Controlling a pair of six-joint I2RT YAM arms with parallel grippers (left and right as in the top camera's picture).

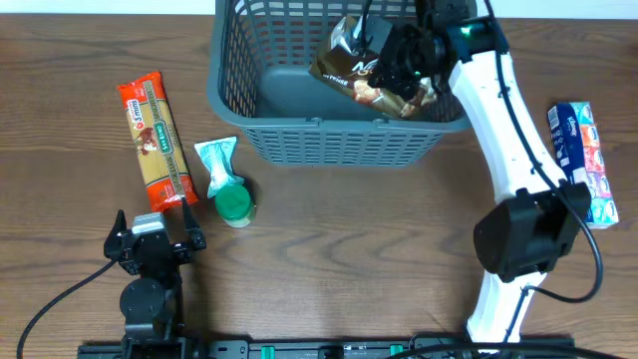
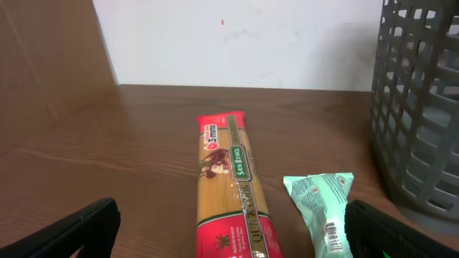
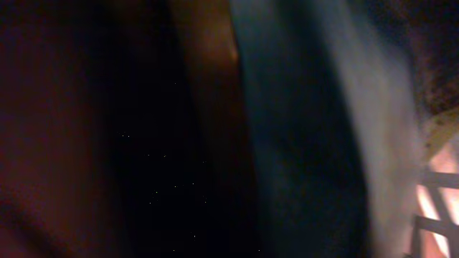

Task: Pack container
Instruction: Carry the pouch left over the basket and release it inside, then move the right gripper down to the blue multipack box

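While my right gripper (image 1: 397, 62) sits against a dark snack bag (image 1: 359, 75), I cannot tell whether its jaws pinch it. My left gripper (image 1: 155, 227) is spread wide, just short of a pasta pack (image 2: 229, 186). The bag leans inside the grey container (image 1: 329, 145) at the table's far side.

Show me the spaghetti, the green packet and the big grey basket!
Spaghetti packet (image 1: 156, 145), overhead view, middle of the wrapper.
Green packet (image 2: 319, 206), left wrist view, middle wrapper.
Grey basket (image 1: 339, 145), overhead view, front slatted wall.
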